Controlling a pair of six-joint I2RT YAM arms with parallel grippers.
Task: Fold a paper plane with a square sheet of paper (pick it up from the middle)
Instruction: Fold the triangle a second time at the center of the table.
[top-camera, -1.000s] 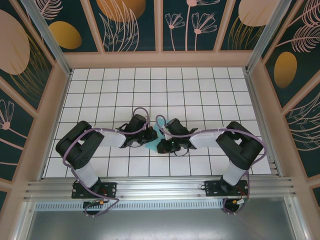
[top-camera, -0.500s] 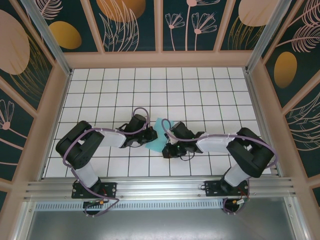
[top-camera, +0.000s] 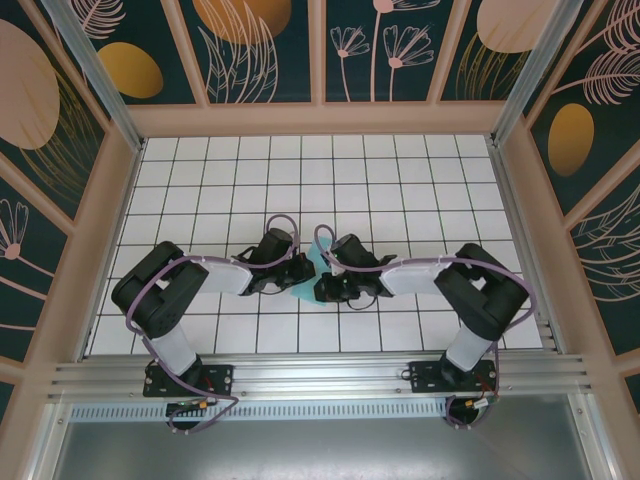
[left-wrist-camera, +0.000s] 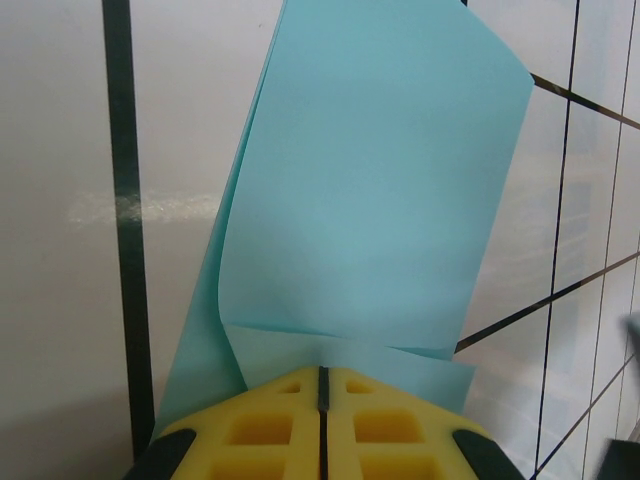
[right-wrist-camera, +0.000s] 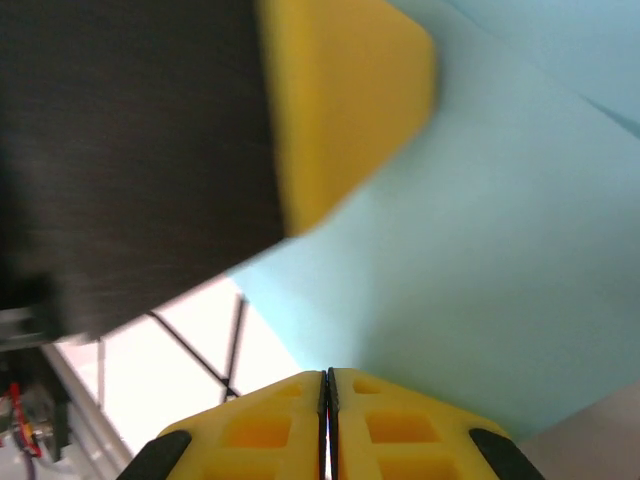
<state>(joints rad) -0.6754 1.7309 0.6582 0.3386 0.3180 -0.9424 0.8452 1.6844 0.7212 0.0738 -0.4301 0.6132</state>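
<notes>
sheet: square sheet of paper part-folded, mid-scene betw. both grippers
L: left gripper – pinching sheet's left edge
R: right gripper – slightly open, swung back left over sheet
meaning: prob. creasing fold, plane unfinished

We find nothing to read here: no words, numbers, labels or brand marks. The square sheet of paper is plain turquoise, the wall panels carry only drawn leaves and flowers, and the white tiled table bears just its dark grid lines.
</notes>
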